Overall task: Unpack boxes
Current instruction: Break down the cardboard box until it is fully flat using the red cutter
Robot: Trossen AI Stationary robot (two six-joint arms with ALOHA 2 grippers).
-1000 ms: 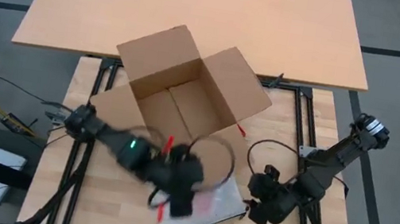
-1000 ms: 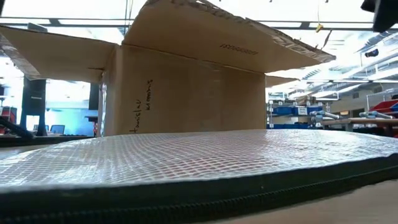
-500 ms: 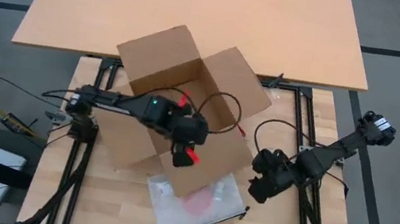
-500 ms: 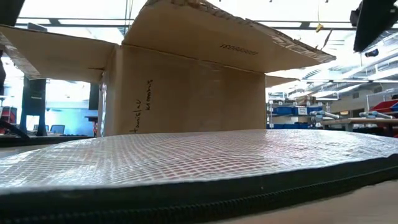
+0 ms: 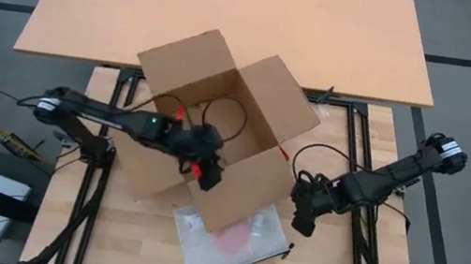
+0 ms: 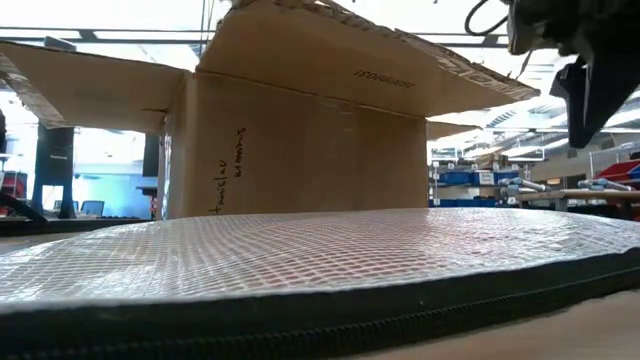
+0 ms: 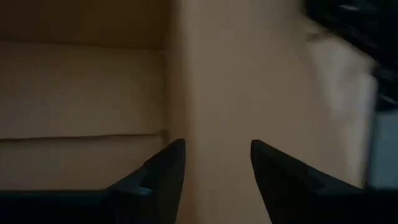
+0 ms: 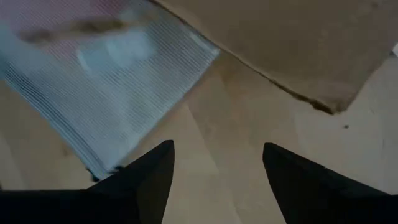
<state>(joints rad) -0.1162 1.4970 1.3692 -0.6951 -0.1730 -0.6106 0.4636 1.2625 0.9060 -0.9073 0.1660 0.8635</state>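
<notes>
**Open carton, both grippers empty**

High view: the brown carton (image 5: 216,134) sits mid-table with all four flaps folded out. The left gripper (image 5: 203,167) hangs over its near wall, jaws spread, nothing held. The right gripper (image 5: 304,209) hovers just off the carton's right side, near the clear zip bag (image 5: 232,243) lying in front.

Low view: the carton (image 6: 300,140) stands upright behind the bag.

Left wrist view: spread fingers (image 7: 161,177) face the bare cardboard inside.

Right wrist view: spread fingers (image 8: 149,174) hover above bare table beside bag and flap edge.

The carton looks light, stiff but crushable; a flap edge or wall rim seems the best place to grip
</notes>
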